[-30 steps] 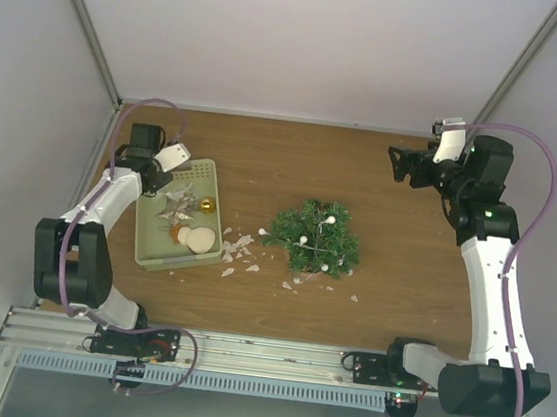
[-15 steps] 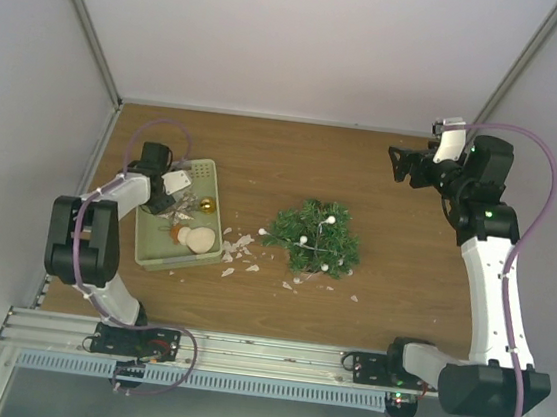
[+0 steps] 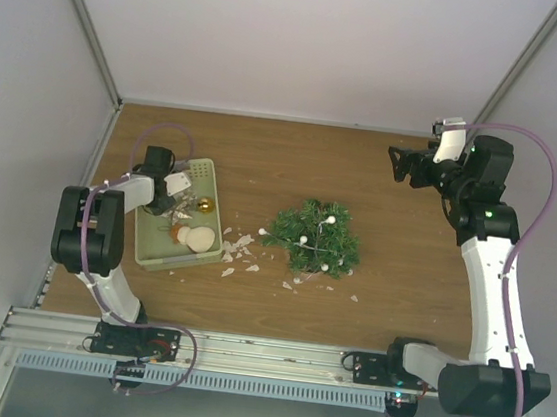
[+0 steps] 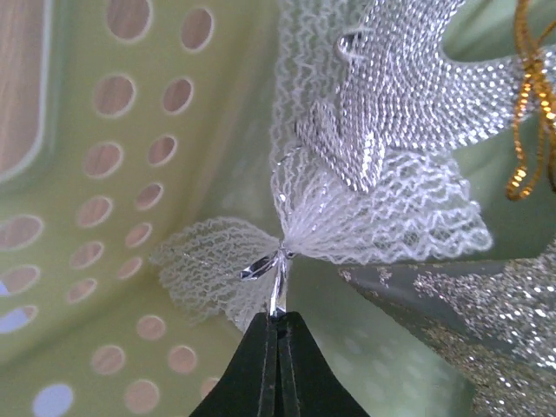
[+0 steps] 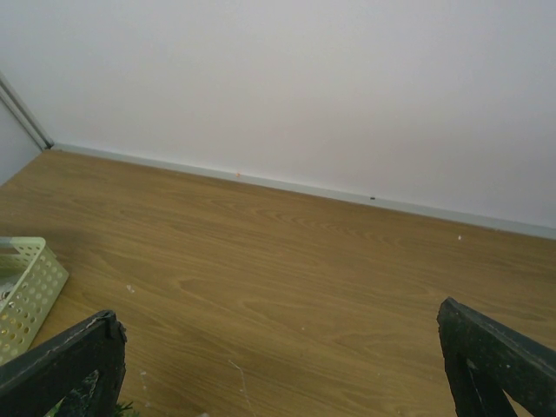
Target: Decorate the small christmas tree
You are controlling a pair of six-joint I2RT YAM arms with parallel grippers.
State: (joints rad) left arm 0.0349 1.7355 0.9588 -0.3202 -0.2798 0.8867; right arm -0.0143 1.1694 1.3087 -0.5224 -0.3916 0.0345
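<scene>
Top external view, item by item.

1. Small christmas tree (image 3: 312,238), bushy dark green needle branches with a few white beads. It stands mid-table, well apart from both arms, and its base is hidden under the foliage. Judged light and easily tipped, with springy, yielding branches. Best steadied low at the trunk or pot, not by the tips.
2. Pale green perforated plastic tray (image 3: 202,170), left of the tree. It holds a gold ball (image 3: 206,204), a silver beaded ornament (image 4: 408,95), a silver glitter star (image 4: 469,330) and a white mesh bow ornament (image 4: 347,217).
3. Left gripper (image 4: 278,334), inside the tray. Its jaws are pressed together, and the bow's thin silver tie appears pinched at the tips.
4. Right gripper (image 5: 276,321), far right, raised over bare brown wooden table (image 5: 287,261), fingers spread wide, holding nothing.
5. White scraps (image 3: 239,249) lie on the table between tray and tree.
</scene>
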